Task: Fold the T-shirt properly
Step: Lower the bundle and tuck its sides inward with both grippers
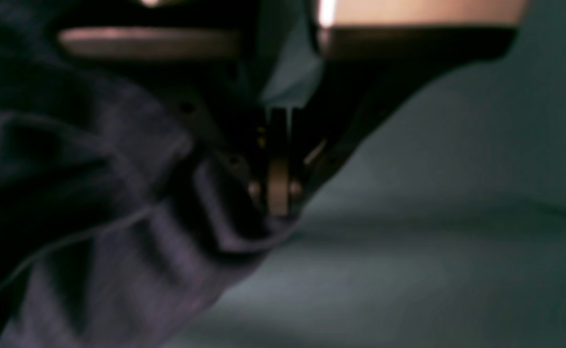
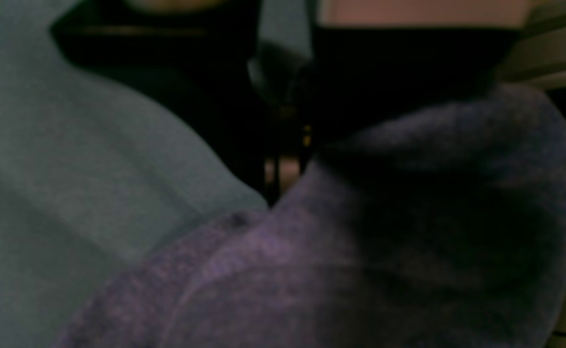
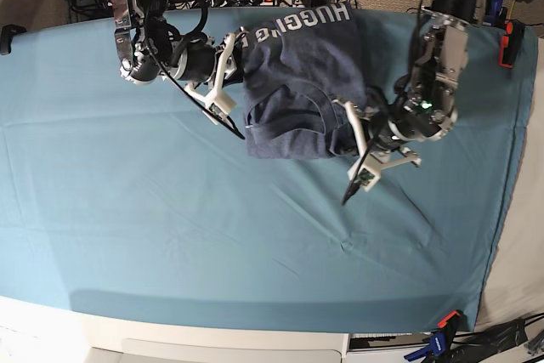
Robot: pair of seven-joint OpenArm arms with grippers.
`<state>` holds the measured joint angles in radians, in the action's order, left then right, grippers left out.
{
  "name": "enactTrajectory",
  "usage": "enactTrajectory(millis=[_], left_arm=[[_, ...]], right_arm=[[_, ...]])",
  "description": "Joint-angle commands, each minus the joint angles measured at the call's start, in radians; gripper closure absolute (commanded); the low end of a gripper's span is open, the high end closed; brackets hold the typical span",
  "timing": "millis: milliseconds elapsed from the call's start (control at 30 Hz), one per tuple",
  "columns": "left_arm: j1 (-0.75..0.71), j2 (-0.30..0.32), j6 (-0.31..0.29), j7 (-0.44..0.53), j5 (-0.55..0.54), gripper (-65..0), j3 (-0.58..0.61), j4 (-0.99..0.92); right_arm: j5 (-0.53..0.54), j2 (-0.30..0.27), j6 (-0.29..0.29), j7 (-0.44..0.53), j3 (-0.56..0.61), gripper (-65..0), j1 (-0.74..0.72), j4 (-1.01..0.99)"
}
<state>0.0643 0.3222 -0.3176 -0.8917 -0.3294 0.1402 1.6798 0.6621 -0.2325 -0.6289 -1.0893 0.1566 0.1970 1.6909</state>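
One T-shirt [image 3: 302, 82] lies on one teal table cloth [image 3: 170, 235], with two grippers, left [image 3: 351, 138] and right [image 3: 235, 50].

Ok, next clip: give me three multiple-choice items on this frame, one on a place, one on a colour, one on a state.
1. Where does the T-shirt lie?
A. far half of the table
B. near edge
C. on the floor

2. What colour is the table cloth?
A. red
B. teal
C. white

3. How is the left gripper?
A. wide open, empty
B. out of view
C. shut on the T-shirt

A: the base view shows it near the far edge.
B: the cloth is teal throughout.
C: fabric is pinched at its tip.
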Motion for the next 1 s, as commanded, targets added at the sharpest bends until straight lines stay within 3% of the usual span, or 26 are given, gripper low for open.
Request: enactTrajectory(millis=[0, 133, 233, 433, 633, 833, 967], left_arm=[[0.019, 0.025, 0.008, 0.006, -0.006, 0.0, -0.005, 0.014], [0.016, 0.091, 0.050, -0.014, -0.007, 0.0, -0.006, 0.014], [0.010, 0.124, 0.048, -0.027, -0.008, 0.0, -0.006, 0.014], [-0.015, 0.139, 0.048, -0.064, -0.021, 0.0, -0.006, 0.014], [-0.069, 0.166, 0.029, -0.116, -0.103, 0.0, -0.006, 0.016], [-0.140, 0.159, 0.003, -0.120, -0.190, 0.0, -0.006, 0.023], [-0.159, 0.115, -0.021, -0.117, -0.221, 0.0, -0.006, 0.030]], right_arm=[[-0.126, -0.011, 0.034, -0.057, -0.001, 0.0, -0.006, -0.002], [-0.190, -0.011, 0.081, -0.022, -0.001, 0.0, -0.047, -0.002], [-0.192, -0.011, 0.087, -0.021, -0.001, 0.0, -0.084, -0.002], [-0.188, -0.011, 0.087, -0.026, -0.001, 0.0, -0.129, -0.002], [-0.188, -0.011, 0.087, -0.051, -0.001, 0.0, -0.127, -0.002], [-0.187, -0.011, 0.087, -0.051, -0.001, 0.0, -0.127, -0.002], [-0.181, -0.011, 0.087, -0.052, -0.001, 0.0, -0.127, -0.002]])
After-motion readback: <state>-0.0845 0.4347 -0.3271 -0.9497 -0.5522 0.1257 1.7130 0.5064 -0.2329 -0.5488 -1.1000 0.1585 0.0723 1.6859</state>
